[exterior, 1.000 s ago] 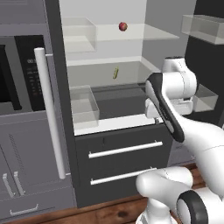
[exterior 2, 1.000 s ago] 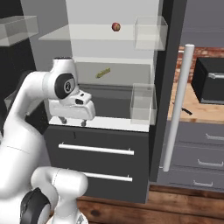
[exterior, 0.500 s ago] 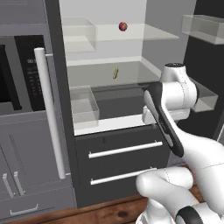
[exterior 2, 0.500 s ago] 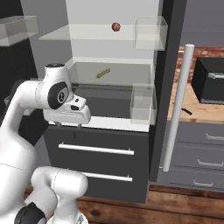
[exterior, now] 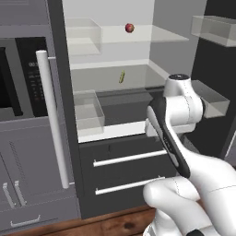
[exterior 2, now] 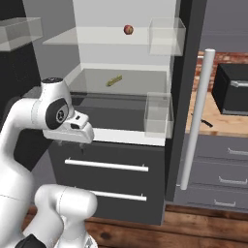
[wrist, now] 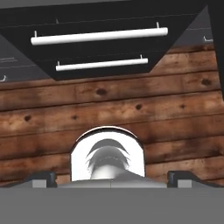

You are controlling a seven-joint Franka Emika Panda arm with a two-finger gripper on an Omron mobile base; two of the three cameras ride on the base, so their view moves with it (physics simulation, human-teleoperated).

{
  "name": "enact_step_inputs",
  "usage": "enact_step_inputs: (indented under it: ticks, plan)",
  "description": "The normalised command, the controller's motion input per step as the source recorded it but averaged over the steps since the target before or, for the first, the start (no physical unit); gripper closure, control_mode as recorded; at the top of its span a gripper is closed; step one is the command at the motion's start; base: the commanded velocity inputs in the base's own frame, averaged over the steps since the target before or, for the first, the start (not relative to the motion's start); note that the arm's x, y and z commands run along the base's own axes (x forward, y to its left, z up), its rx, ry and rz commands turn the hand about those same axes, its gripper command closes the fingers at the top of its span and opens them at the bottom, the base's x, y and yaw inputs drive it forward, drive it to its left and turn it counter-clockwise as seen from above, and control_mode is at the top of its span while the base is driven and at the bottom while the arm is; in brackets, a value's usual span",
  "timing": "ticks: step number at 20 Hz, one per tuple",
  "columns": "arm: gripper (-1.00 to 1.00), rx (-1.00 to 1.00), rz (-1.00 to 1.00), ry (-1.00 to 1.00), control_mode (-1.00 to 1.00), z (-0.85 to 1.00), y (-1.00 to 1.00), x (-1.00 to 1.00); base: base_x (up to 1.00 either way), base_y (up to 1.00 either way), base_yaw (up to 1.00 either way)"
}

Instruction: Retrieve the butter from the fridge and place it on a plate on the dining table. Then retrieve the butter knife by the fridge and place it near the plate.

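Yellowish-olive butter (exterior: 121, 76) lying on the middle clear shelf of the fridge (exterior: 124, 147), well back from that shelf's front edge, with a small red ball (exterior: 129, 28) one shelf higher in the fridge. Jaws spread wide and empty, aimed down at the wooden floor (wrist: 131, 109) in front of the fridge's two lower drawers, well below the butter's shelf. Judged as the reach for the butter, hardly begun. Raise the wrist first, clear of the white ledge above the fridge drawers, then turn it to point into the fridge. Go in level between the butter's shelf and the one above, keeping off the clear bins at either side of the fridge interior. Set the jaws across the stick's thin width, not along it, and close gently, for fear of skidding so slim a stick toward the fridge's back wall. Leave the dark butter knife (exterior 2: 203, 121) on the tabletop just beside the fridge for later.
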Motion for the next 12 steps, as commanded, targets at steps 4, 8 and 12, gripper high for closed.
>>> enact_step_inputs:
  ticks: [4, 8, 12]
  plan:
    - [-1.0, 0.0, 0.0, -0.17, -1.0, -0.09, 0.0, -0.37, 0.0, 0.0, 0.0]
    - [-1.0, 0.0, 0.0, -0.23, -1.0, -0.1, 0.0, -0.38, 0.0, 0.0, 0.0]
    - [-1.0, 0.0, 0.0, -0.16, -1.0, -0.18, 0.0, -0.1, 0.0, 0.0, 0.0]
